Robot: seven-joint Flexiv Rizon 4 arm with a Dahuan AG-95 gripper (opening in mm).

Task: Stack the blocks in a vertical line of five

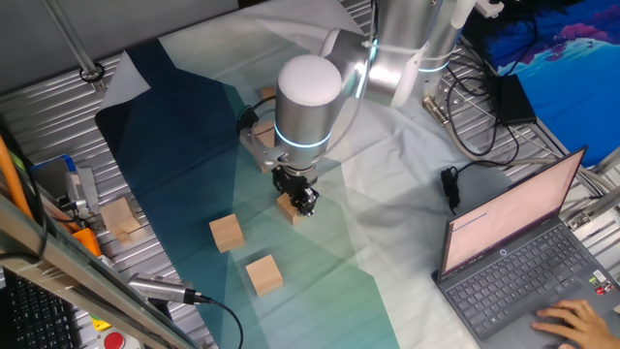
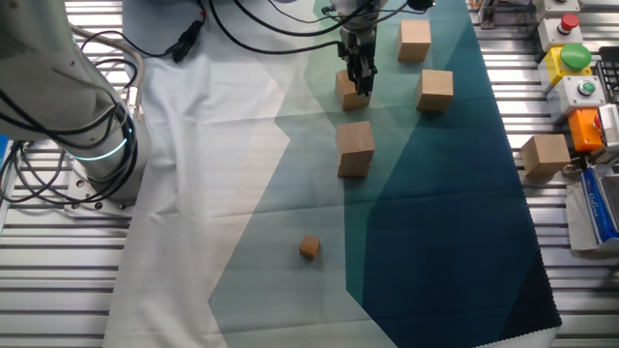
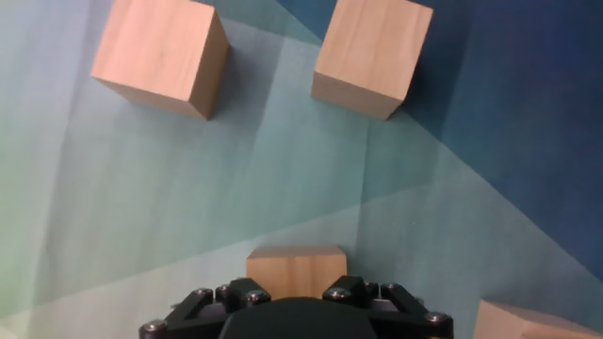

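Observation:
My gripper is down at the cloth with its fingers on either side of one wooden block, and looks shut on it. In the hand view the block sits between the jaws of the gripper. In the other fixed view the gripper stands over that block. Two loose blocks lie apart on the cloth, and show in the hand view. A stack of two blocks stands nearby; the arm mostly hides it in one fixed view.
A much smaller wooden cube lies on the cloth away from the blocks. A paler block sits off the cloth on the metal table. An open laptop with a hand on it and cables are at one side.

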